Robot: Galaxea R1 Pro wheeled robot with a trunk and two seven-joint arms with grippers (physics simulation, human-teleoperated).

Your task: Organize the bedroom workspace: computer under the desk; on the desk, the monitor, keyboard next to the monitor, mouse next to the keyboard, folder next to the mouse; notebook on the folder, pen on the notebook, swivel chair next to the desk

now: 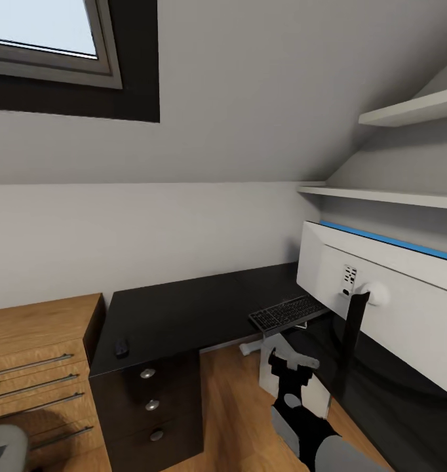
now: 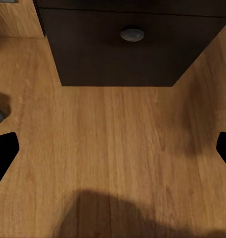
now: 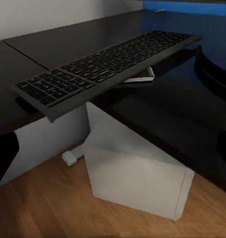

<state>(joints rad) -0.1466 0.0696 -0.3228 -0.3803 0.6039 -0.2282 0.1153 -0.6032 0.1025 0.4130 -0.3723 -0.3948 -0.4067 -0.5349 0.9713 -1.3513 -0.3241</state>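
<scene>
Boxy matte computer [image 3: 137, 181] beneath glossy black desk [image 1: 177, 314], flat keyboard [image 3: 103, 64] overhanging.

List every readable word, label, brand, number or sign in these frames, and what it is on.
None can be read.
keyboard: key legends are too small and blurred to read.
monitor: its back shows a small port panel, with no legible marking.
desk drawers: plain round knobs, no text.

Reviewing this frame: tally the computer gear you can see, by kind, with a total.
Monitor: 1
Keyboard: 1
Mouse: 1
Computer tower: 1
Total: 4
</scene>
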